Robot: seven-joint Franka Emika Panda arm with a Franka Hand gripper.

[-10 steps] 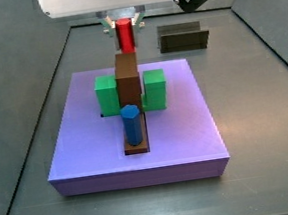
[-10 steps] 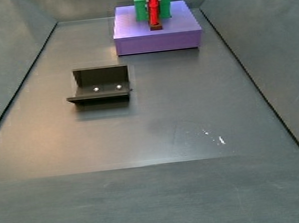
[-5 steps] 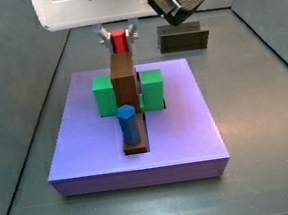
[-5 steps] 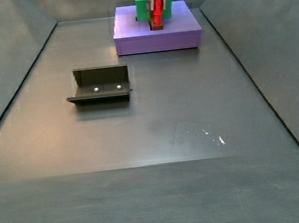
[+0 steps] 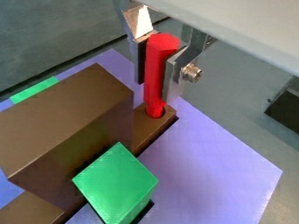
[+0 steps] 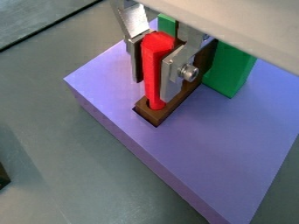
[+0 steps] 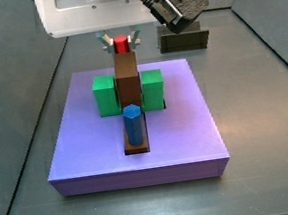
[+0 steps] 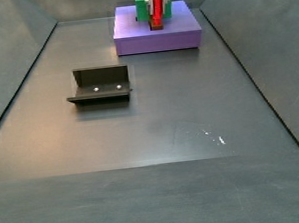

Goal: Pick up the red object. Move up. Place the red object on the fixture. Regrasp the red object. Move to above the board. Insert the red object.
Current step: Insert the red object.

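- Red object (image 5: pixel 159 74) upright, long axis vertical, lower end in the slot at the brown bar's (image 5: pixel 65 122) end on the board (image 6: pixel 163 149).
- Gripper (image 6: pixel 158 63) above the board, silver fingers (image 6: pixel 179 68) pinching the stick's upper half.
- Fixture (image 8: pixel 100 86) well apart, on the floor.

**Matt plastic, brushed metal**

My tool (image 5: pixel 162 54) has flat silver metal finger plates (image 6: pixel 179 66), dully shiny, closed on the smooth, matt bright-red plastic stick (image 5: pixel 156 74). The lavender slab (image 6: pixel 176 162) and brown bar (image 5: pixel 70 114) look matt, plastic-like. The grey floor (image 8: pixel 155 133) shows faint sheen.
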